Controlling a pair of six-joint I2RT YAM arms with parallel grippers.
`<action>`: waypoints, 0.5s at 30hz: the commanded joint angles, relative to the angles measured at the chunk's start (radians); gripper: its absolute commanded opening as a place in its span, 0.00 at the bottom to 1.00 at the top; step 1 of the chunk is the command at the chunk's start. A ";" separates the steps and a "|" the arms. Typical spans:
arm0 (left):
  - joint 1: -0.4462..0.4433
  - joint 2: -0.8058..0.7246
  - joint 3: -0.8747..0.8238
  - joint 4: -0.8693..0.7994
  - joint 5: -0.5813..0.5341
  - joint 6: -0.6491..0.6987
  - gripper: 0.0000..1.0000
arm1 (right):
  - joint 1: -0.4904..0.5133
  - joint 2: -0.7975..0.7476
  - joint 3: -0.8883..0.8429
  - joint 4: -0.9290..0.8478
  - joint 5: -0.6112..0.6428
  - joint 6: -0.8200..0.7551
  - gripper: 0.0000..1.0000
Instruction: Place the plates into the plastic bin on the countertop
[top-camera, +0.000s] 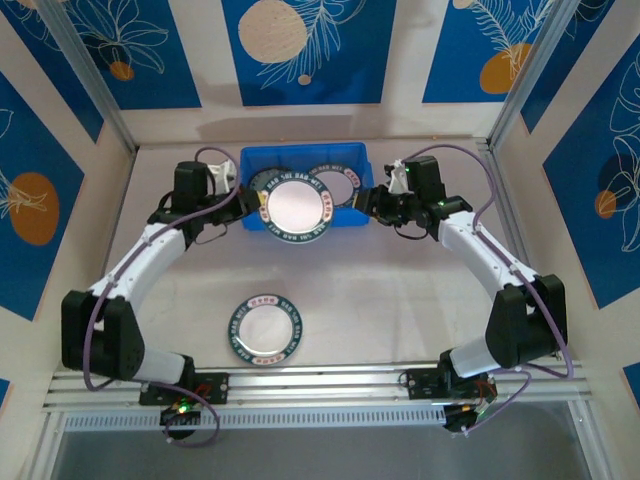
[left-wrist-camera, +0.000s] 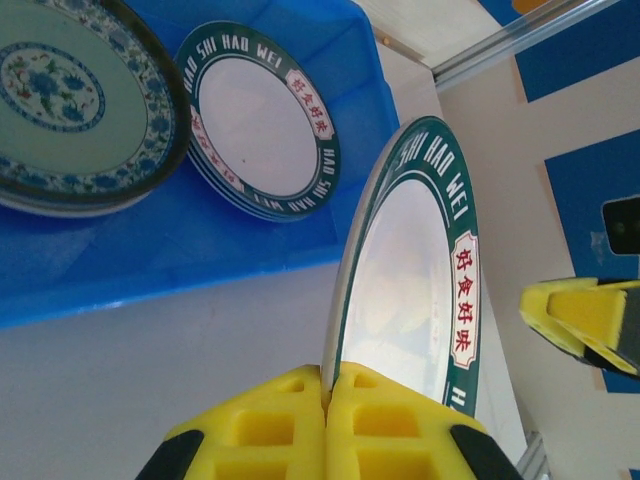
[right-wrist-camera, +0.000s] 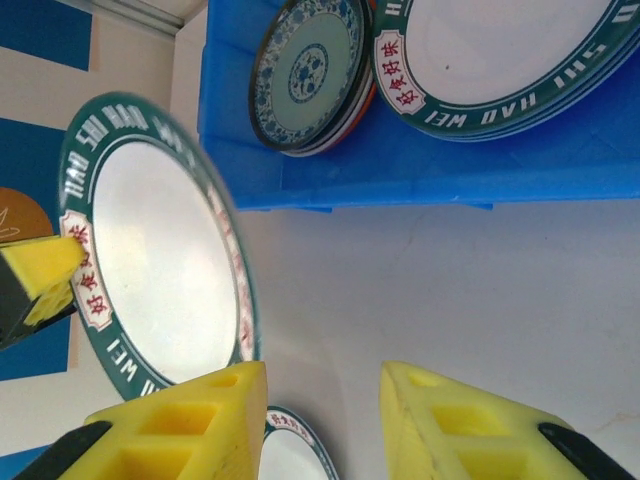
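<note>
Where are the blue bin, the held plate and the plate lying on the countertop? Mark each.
Blue rectangular plastic bin (top-camera: 300, 156): top view, far wall.
Held green-rimmed white round plate (top-camera: 297, 207): top view, white centre.
Flat-lying green-rimmed white round plate (top-camera: 267, 328): top view, white centre.

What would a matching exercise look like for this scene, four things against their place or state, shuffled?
Things:
1. lifted plate
2. near plate
3. blue-patterned plate
4. right gripper

Places or states:
A. lying in the plastic bin
B. open, holding nothing
C. flat on the countertop
D. pinched at its rim by the left gripper

Pairs: 1-D, 2-C, 3-A, 4-B
</note>
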 joint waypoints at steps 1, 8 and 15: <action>-0.020 0.037 0.075 0.097 -0.025 -0.024 0.00 | -0.005 0.025 0.006 0.030 0.011 0.014 0.36; -0.045 0.186 0.158 0.160 -0.061 -0.051 0.00 | -0.022 0.081 0.055 0.041 0.043 0.011 0.36; -0.071 0.378 0.308 0.192 -0.087 -0.091 0.00 | -0.039 0.129 0.101 0.051 0.041 0.020 0.36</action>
